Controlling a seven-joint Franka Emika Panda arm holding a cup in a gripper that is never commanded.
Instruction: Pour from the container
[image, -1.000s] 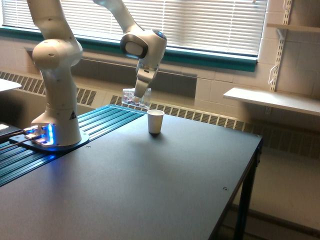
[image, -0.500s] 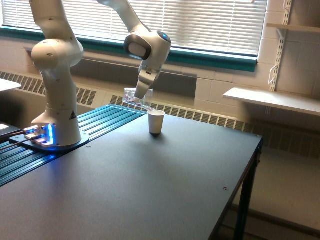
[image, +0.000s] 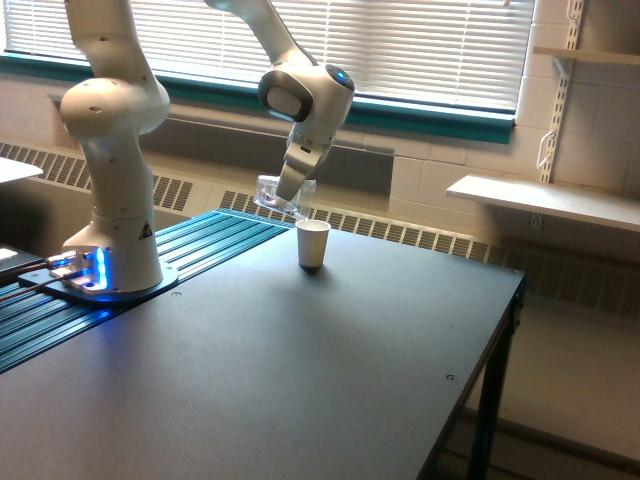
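The gripper (image: 291, 184), clenched on the small clear plastic cup (image: 278, 195), has carried it higher and nearer the white paper cup (image: 312, 243), tilting and pouring.

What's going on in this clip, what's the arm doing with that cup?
A white robot arm mounted at the table's edge holds a small clear cup in its gripper. The cup hangs tilted in the air, just up and to the exterior view's left of a white paper cup standing upright on the dark table. It is already pouring its contents into the paper cup.
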